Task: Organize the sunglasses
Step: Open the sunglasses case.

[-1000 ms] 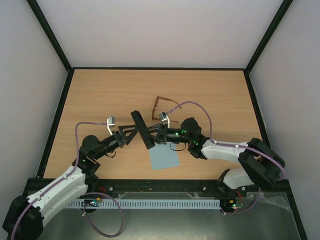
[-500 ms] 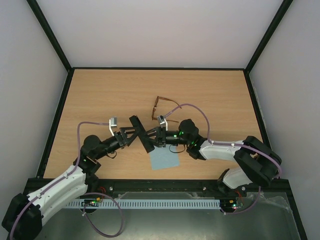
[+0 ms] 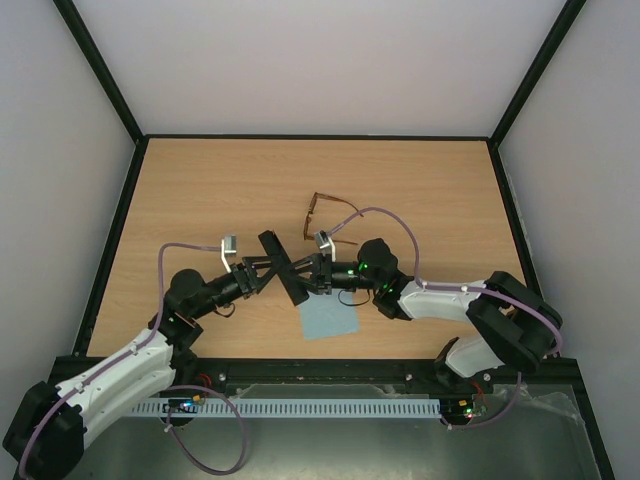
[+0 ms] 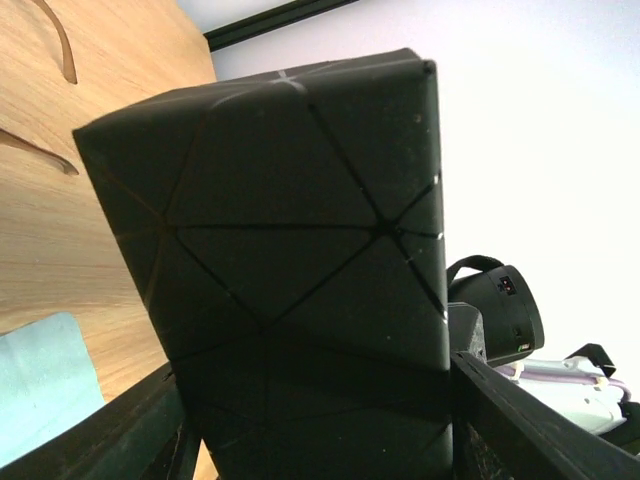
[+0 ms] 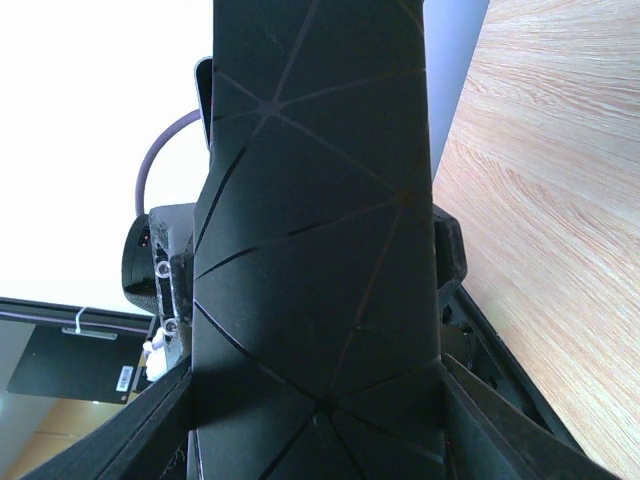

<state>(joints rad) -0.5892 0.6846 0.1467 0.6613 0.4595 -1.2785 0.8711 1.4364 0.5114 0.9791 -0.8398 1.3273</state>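
Since the earlier frame the left claw [image 3: 262,268] has drawn in on the black case [image 3: 283,267], and its fingers, spread wide a second ago, now sit narrower. The right arm has edged a little to the left, and the case has shifted slightly left with it.

Both claws meet at the case from opposite sides, near the middle of the wooden surface [image 3: 200,190]. From above, the case runs on a diagonal from far left to near right, with the left claw on its left face and the right claw [image 3: 306,272] on its right face. In the left wrist view the case fills the space between the two fingers, and each finger lies against one side of it, so this claw is partly open and closed onto the case. The right wrist view shows the same: the case stands between the fingers, which press against both of its sides in a half-open grip.

The sunglasses [image 3: 328,215] lie on the surface just beyond the right claw, apart from the case and untouched by either claw. Their brown temple arms show at the upper left of the left wrist view.

A light blue-grey cloth [image 3: 330,318] lies flat on the surface near the case's near end, below the right claw. Whether the case touches the cloth or the surface, I cannot tell.
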